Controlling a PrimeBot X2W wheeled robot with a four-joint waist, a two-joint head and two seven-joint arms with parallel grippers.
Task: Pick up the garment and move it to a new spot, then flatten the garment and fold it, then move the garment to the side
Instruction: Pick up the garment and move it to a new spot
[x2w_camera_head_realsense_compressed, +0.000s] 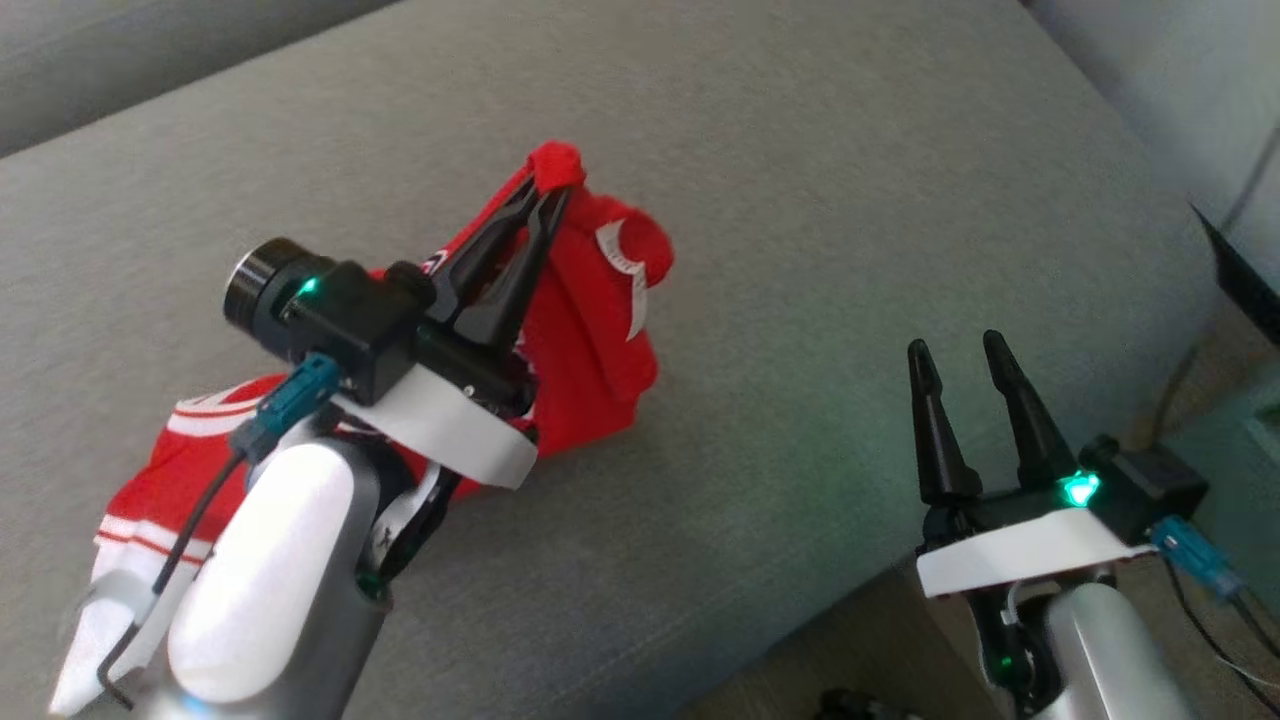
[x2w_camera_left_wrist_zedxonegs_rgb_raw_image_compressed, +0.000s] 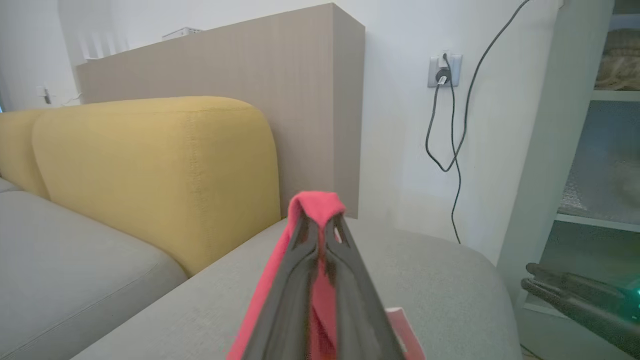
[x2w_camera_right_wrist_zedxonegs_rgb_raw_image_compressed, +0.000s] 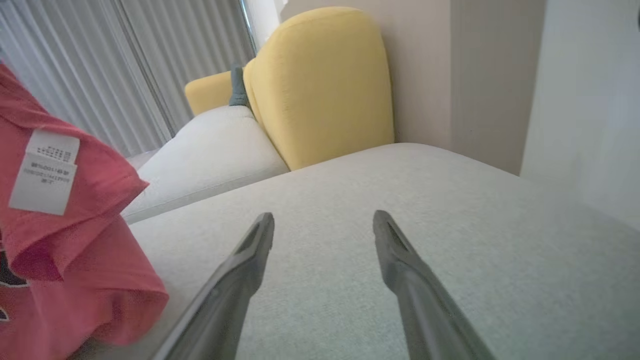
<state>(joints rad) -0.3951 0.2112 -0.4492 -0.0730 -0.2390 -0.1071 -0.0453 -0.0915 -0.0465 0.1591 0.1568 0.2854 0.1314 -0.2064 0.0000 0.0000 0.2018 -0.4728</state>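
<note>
Red cloth first, and it's right up close: the garment (x2w_camera_head_realsense_compressed: 590, 330), a red shirt with white striped trim, is bunched around the left arm, its trimmed end low beside the pale forearm (x2w_camera_head_realsense_compressed: 270, 580). Up the arm we go, and the left gripper (x2w_camera_head_realsense_compressed: 548, 200) has its two dark fingers pressed together on a small fold of that red fabric, a tuft poking out past the tips while the rest drapes down beneath them toward the grey sofa seat (x2w_camera_head_realsense_compressed: 800, 200). A white care label (x2w_camera_right_wrist_zedxonegs_rgb_raw_image_compressed: 45, 172) shows on a hanging fold. Over on the other side, the right gripper (x2w_camera_head_realsense_compressed: 958, 352) hovers at the seat's near edge, well apart from the shirt, fingers spread wide with nothing between them. Further back, a yellow back cushion (x2w_camera_left_wrist_zedxonegs_rgb_raw_image_compressed: 150, 170) rises behind the seat, then a wood-grain panel (x2w_camera_left_wrist_zedxonegs_rgb_raw_image_compressed: 300, 75), and on the wall beyond, a socket (x2w_camera_left_wrist_zedxonegs_rgb_raw_image_compressed: 444, 70) with a dark cable (x2w_camera_left_wrist_zedxonegs_rgb_raw_image_compressed: 452, 150) dangling.
</note>
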